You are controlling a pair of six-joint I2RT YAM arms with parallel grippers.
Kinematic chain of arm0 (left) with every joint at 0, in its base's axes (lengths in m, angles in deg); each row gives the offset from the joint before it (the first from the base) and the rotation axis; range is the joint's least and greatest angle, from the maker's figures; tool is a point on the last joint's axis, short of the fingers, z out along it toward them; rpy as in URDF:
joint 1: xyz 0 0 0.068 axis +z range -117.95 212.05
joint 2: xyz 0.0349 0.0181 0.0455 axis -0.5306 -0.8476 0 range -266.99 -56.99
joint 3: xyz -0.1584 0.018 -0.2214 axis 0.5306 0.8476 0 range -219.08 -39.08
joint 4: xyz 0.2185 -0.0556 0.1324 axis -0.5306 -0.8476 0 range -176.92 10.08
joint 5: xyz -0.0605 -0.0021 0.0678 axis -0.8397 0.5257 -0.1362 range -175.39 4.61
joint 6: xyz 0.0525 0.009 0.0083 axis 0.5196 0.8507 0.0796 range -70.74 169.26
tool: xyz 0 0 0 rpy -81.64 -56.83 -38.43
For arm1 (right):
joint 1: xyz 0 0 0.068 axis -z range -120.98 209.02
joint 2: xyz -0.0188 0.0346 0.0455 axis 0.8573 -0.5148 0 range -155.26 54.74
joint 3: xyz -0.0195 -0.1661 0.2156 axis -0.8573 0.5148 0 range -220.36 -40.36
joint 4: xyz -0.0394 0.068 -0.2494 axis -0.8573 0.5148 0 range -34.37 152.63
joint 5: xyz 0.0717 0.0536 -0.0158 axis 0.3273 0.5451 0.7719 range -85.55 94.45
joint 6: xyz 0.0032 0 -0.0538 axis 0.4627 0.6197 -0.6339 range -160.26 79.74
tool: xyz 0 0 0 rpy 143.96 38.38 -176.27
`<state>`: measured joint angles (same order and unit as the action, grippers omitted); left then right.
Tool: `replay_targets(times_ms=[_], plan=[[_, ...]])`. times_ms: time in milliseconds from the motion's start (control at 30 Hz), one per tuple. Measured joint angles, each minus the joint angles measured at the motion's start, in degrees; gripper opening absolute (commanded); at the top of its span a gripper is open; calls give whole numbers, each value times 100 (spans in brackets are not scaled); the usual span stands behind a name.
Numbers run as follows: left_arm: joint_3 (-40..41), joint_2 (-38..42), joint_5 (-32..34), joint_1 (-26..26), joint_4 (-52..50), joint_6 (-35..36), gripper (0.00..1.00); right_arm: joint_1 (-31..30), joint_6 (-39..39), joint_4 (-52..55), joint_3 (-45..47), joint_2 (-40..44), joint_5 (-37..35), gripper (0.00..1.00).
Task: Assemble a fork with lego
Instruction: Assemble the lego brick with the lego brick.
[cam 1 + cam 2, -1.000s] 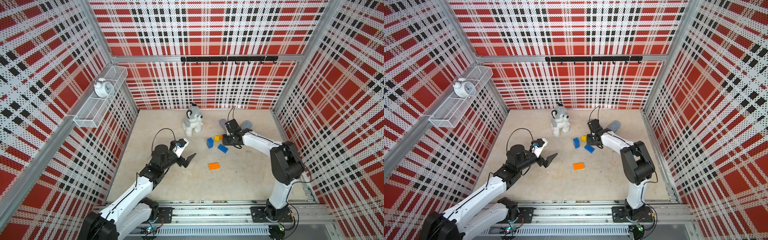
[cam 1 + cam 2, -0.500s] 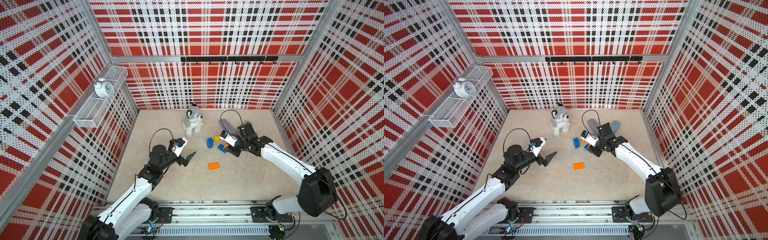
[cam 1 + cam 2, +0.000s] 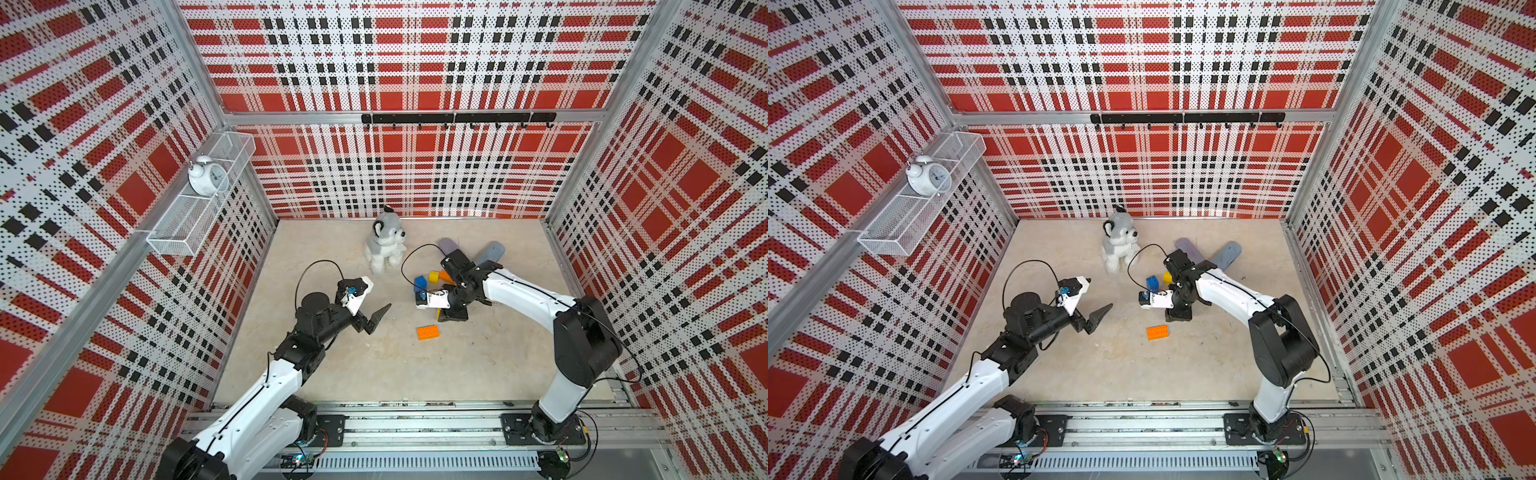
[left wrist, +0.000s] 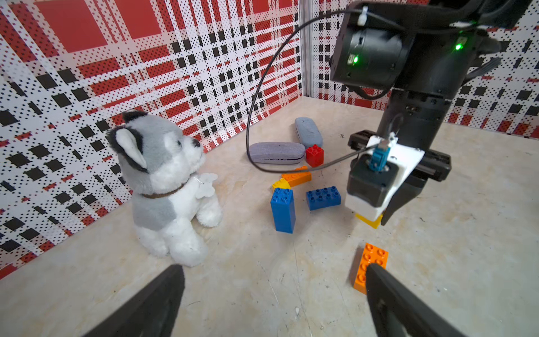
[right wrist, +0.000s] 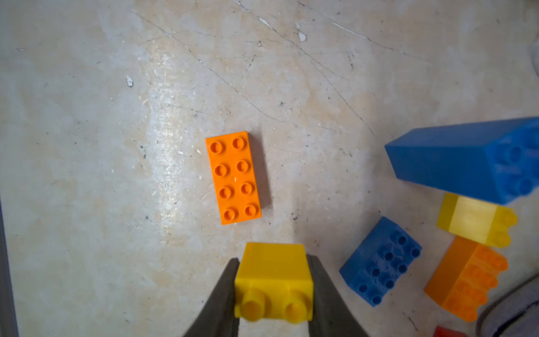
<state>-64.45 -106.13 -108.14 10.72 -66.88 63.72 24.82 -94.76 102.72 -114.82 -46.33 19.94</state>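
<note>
A yellow brick [image 5: 274, 280] sits pinched in the right gripper [image 5: 272, 261], mid-floor; in a top view the flat orange brick [image 3: 428, 332] lies at its seven o'clock; other loose bricks [image 3: 420, 283] at eleven; the left gripper [image 4: 272, 270], at nine, gapes empty.

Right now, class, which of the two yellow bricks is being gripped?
The held yellow brick is clamped in the right tool, studs towards the wrist camera. The loose yellow brick lies on the table beside the tall blue brick.
</note>
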Motion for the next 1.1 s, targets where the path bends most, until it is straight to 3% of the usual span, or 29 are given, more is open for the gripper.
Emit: replay_targets(times_ms=[333, 1100], plan=[[273, 291, 26, 166, 372, 7, 98, -243, -442, 9, -61, -197, 79, 20], [273, 170, -48, 227, 498, 4, 98, -358, -603, -70, 188, -444, 232, 20]])
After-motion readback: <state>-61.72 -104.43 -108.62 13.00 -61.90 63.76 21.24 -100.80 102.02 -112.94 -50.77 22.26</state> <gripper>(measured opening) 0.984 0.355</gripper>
